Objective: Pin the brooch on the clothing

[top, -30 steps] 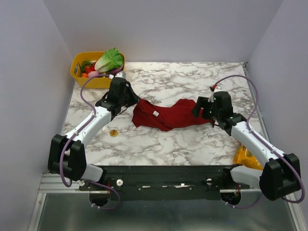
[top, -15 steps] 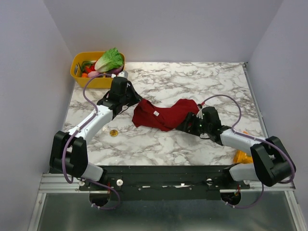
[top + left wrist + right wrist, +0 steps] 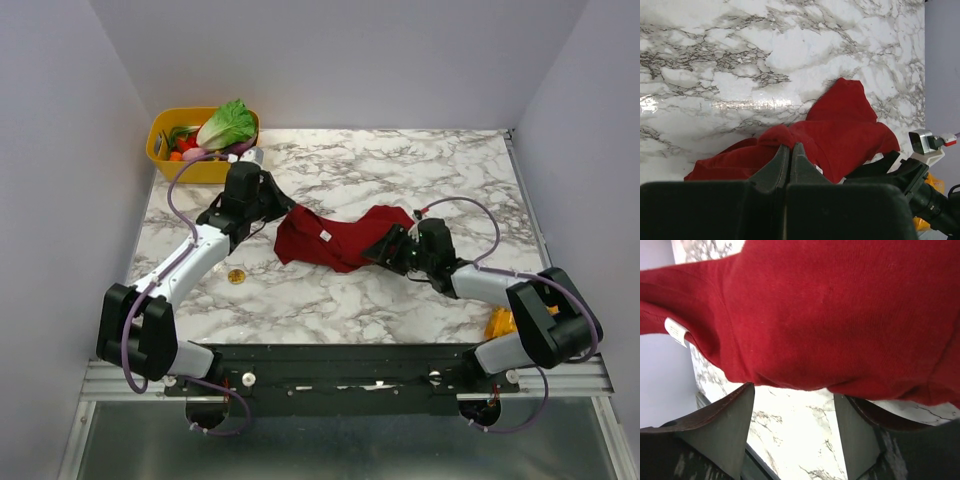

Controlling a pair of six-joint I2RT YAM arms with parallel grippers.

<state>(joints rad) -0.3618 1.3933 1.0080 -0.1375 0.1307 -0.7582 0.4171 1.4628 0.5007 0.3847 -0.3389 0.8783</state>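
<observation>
- Pinching at the left edge of the clothing (image 3: 340, 240), your left gripper (image 3: 790, 149) has its jaws pressed together. A red fold bunches right at the tips, so it looks clamped on fabric, though I can't make out cloth between them for certain.
- That hold reads as an anchor: one side is fixed so the crumpled shirt can be drawn flat for pinning.
- Your right gripper (image 3: 794, 395) sits low at the shirt's near right edge with its jaws apart. Bare desk (image 3: 400, 170) shows between them and the hem is just ahead, so nothing is gripped there.
- My read is that it's lined up to take that hem and pull against the left hold.
- The brooch (image 3: 236, 276) lies on the desk beside the left forearm, apart from the shirt and untouched. Pinning hasn't begun; this is cloth preparation.
- Only the overhead view gives you the brooch and the yellow basket (image 3: 195, 172) of vegetables at the far left corner; the orange bag (image 3: 500, 322) by the right arm's base also shows in the left wrist view.
- The left wrist view alone shows the closed tips against the fold, with the right arm past the shirt.
- The right wrist view alone shows the hem lifted off the desk, and shows the white label (image 3: 676, 331) up close.
</observation>
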